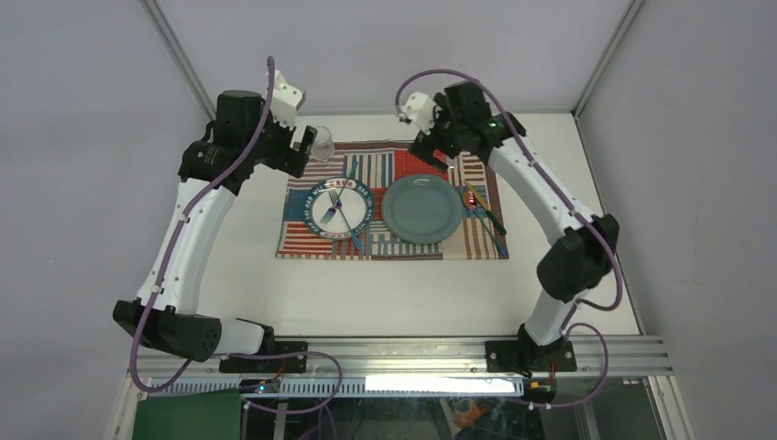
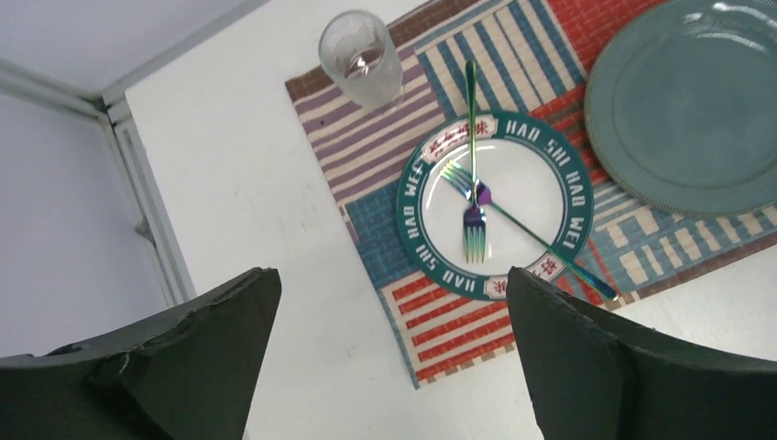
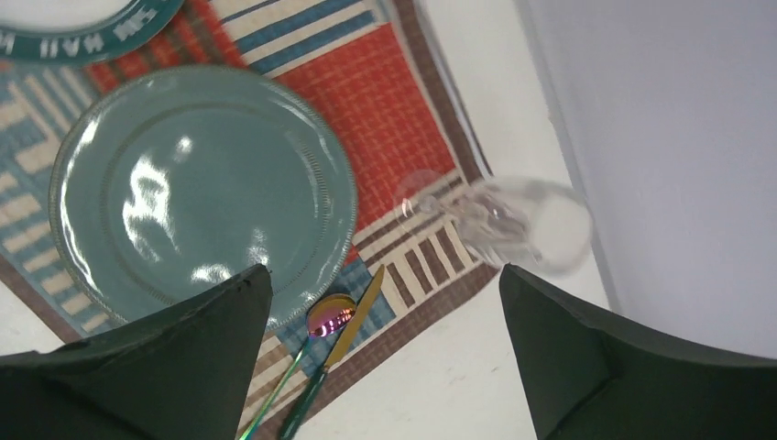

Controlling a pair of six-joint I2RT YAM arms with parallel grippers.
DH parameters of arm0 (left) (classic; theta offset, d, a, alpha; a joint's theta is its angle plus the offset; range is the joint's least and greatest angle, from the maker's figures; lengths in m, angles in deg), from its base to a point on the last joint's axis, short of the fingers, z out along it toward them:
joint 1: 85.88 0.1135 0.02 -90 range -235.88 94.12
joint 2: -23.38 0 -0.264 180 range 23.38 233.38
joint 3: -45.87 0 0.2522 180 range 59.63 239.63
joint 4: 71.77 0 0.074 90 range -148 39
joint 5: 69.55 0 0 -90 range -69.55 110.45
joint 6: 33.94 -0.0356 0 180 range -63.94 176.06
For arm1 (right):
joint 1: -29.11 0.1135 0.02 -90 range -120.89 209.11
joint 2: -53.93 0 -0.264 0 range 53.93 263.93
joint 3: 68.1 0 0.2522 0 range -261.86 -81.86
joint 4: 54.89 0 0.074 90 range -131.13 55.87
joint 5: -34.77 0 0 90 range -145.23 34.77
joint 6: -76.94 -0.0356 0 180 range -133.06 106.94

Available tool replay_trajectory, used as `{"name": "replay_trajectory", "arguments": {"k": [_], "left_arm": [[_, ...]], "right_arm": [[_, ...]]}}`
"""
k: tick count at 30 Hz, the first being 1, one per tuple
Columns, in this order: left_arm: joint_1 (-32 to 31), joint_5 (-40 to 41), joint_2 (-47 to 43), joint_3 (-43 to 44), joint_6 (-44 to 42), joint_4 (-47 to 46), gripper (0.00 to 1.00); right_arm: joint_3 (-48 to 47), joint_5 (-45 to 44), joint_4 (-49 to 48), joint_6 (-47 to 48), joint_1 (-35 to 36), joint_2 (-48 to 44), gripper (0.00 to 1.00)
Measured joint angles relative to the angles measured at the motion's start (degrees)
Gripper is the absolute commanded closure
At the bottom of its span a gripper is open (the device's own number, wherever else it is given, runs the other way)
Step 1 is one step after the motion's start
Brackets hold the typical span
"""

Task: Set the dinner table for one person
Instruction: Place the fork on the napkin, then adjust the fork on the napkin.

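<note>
The white dinner table [image 1: 412, 293] carries a striped placemat [image 1: 394, 240]. On the mat lie a white green-rimmed plate [image 1: 341, 209] with two crossed forks [image 2: 474, 206] and a bare teal plate [image 1: 422, 209]. A spoon [image 3: 332, 314] and a knife [image 3: 359, 307] lie beside the teal plate. A clear glass [image 1: 321, 142] stands at the mat's far left corner. My left gripper [image 1: 302, 151] is open and empty next to it. My right gripper [image 1: 442, 156] is open and empty above the mat's far right corner. A second clear glass [image 3: 499, 220] looks blurred there.
Aluminium frame rails [image 1: 412, 353] run along the table's near edge, by the arm bases. Grey enclosure walls [image 1: 82, 137] with corner posts close the left, back and right sides. Nothing lies between the left fingers [image 2: 183, 348].
</note>
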Motion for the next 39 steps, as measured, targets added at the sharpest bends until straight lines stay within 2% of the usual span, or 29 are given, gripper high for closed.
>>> {"name": "replay_trajectory", "arguments": {"k": [6, 8, 10, 16, 21, 27, 31, 35, 36, 39], "left_arm": [[0.0, 5.2, -2.9, -8.4, 0.6, -0.3, 0.01], [0.4, 7.0, -3.0, -10.9, 1.3, -0.5, 0.01], [0.8, 8.5, -3.4, -12.5, 1.9, -0.4, 0.01], [5.0, 10.6, -7.3, -14.9, 3.1, -1.5, 0.01], [8.0, 12.7, -7.8, -16.7, 4.5, -2.7, 0.01], [10.3, 12.8, -4.8, -18.5, 5.3, -3.0, 0.01], [10.6, 11.1, -3.2, -18.9, 6.1, -3.4, 0.01], [10.9, 6.1, -3.0, -18.9, 4.9, -3.8, 0.01], [10.9, 4.3, -2.9, -18.8, 4.4, -3.8, 0.03], [10.8, -2.3, 1.0, -15.5, 3.2, -1.3, 0.18]], "right_arm": [[-13.2, -0.7, 12.9, 15.3, 6.8, 16.0, 0.08], [-17.9, -1.1, 15.2, 20.4, 9.0, 21.3, 0.08], [-18.5, -1.6, 16.0, 24.3, 10.8, 23.6, 0.10], [-14.1, -1.9, 14.6, 34.3, 16.6, 24.3, 0.16], [-1.9, -2.7, 7.5, 41.2, 20.5, 21.7, 0.25], [3.3, -4.9, 2.3, 47.0, 22.1, 21.0, 0.25], [2.7, -6.8, -1.6, 46.3, 22.4, 20.9, 0.25], [-2.3, -8.4, -2.7, 38.9, 22.1, 20.9, 0.24], [-3.7, -8.6, -3.7, 36.1, 21.9, 20.7, 0.24], [-2.3, -10.0, -8.3, 28.1, 19.9, 17.3, 0.24]]}}
